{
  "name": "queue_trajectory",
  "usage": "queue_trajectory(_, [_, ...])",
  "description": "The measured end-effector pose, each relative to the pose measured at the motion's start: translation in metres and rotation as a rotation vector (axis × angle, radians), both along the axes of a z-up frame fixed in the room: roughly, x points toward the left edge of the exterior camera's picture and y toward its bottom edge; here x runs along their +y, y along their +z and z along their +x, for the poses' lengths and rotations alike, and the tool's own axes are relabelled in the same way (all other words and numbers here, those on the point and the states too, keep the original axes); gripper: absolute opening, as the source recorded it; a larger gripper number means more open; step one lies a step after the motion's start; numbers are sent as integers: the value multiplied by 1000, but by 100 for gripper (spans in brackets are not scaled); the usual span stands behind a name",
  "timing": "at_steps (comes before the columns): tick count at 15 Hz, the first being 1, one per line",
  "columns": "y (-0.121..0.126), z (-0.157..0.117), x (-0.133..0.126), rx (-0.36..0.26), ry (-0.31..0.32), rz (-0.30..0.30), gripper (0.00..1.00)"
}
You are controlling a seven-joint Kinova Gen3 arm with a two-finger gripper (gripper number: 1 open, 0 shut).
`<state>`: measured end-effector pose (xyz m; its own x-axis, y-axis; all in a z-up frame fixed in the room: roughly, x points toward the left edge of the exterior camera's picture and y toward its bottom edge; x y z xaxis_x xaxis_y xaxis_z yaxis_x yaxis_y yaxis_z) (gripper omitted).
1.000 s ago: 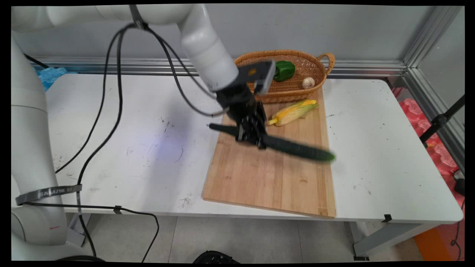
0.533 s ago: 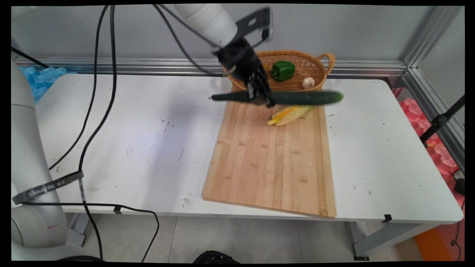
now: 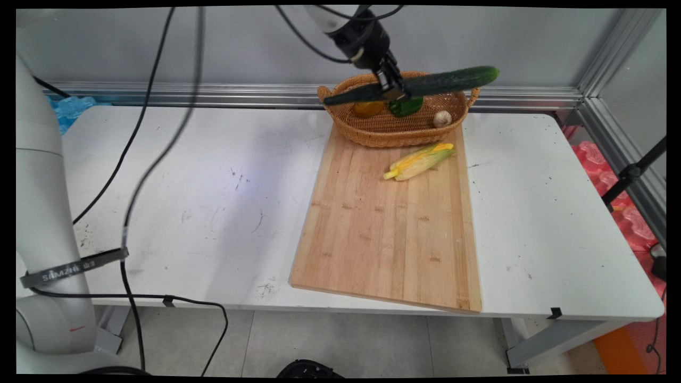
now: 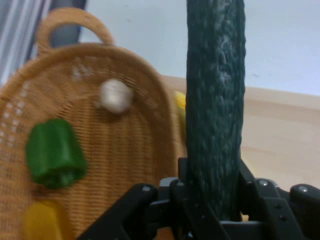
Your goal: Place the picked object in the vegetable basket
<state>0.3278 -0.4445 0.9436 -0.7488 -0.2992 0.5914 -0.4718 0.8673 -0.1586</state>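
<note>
A long dark green cucumber (image 3: 425,84) hangs in the air above the wicker basket (image 3: 372,133), tilted up to the right, and my gripper (image 3: 392,91) is shut on it near its left third. The hand view shows the cucumber (image 4: 215,100) rising between my fingers (image 4: 182,175), with the basket (image 4: 130,150) below. Inside the basket lie a green pepper (image 4: 52,152), a yellow pepper (image 4: 42,222) and a garlic bulb (image 4: 116,96). An ear of corn (image 3: 420,161) rests on the wooden cutting board (image 3: 388,239) just in front of the basket.
The basket stands at the far end of the board, close to the back wall rail (image 3: 213,96). Black cables (image 3: 154,133) hang from the arm over the table's left half. Red and blue packaging lies beyond the table's right and left edges.
My gripper has lifted the cucumber from just above the board up and back to over the basket. The cucumber's right end has tipped upward.
</note>
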Motion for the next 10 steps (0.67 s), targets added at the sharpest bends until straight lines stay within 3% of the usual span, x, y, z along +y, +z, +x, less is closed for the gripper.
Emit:
queue_trajectory(5, [-17,-12,-51,-19,18,-32,0])
queue_trajectory(10, [-55,-21,-94,-42,23,-20,0])
